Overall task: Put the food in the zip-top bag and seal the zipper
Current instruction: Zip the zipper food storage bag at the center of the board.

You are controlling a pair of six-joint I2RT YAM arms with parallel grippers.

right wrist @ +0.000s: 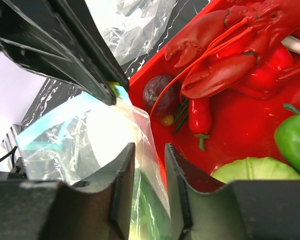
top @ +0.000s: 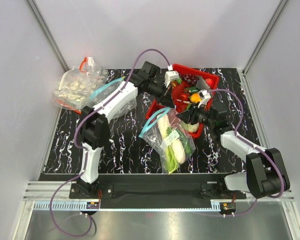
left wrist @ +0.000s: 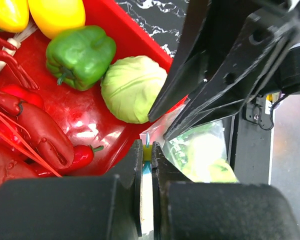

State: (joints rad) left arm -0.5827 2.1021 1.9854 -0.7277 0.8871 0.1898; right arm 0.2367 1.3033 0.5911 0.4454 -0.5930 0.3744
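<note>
**Bag's loaded, the zipper is the sketchy part**

In the overhead view the zip-top bag (top: 172, 145) is held up by the left jaws at centre frame. It sits just below the red basket (top: 212, 80), with its mouth pointing up toward it. The food (top: 176, 146) looks to be inside already, since white pieces and green leaves show through the plastic.

The left jaws are pinched tight on the zipper (top: 149, 124), the teal strip along the mouth. They're right at the basket's edge, beside the cabbage (left wrist: 132, 90). The right jaws stand partway apart with bag film running through the gap. As far as the wrist view shows, they aren't clamped on anything.

The worries from here:
- Both sets of jaws are crowded nose to nose at the mouth, so a bump seems possible.
- If the left pinch drags instead of sliding, the light bag could trail along unsealed or snag the basket rim.
- With the right side loose, nothing anchors the bag.
</note>
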